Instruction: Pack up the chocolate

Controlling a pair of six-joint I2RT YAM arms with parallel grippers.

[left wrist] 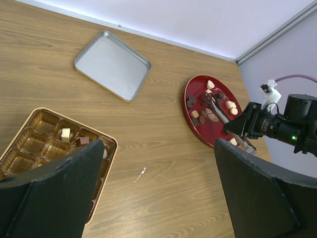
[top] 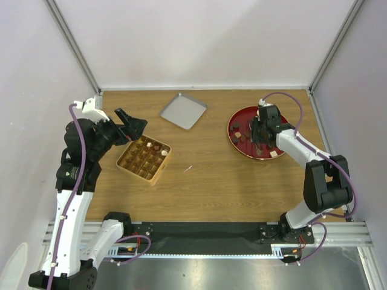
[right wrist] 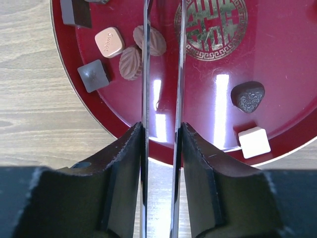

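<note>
Several chocolates lie on a red plate [right wrist: 277, 59]: a tan square [right wrist: 109, 41], a dark cube [right wrist: 93, 75], brown leaf shapes [right wrist: 131, 62], a dark heart [right wrist: 247, 96] and a white square [right wrist: 254, 142]. My right gripper [right wrist: 162, 131] hangs over the plate [top: 233, 124], shut on metal tongs [right wrist: 146, 74] whose two arms stand slightly apart; their tips run out of the wrist view. My left gripper [left wrist: 158, 148] is wide open and holds nothing, above the far corner of the tan compartment box [left wrist: 74, 123]. The box holds a white cube [left wrist: 65, 134] and a brown cube [left wrist: 82, 141].
A silver tray [top: 183, 110] lies flat at the back, between box [top: 154, 176] and plate. A small white scrap [left wrist: 141, 173] sits on the wood right of the box. White walls close in the table on three sides.
</note>
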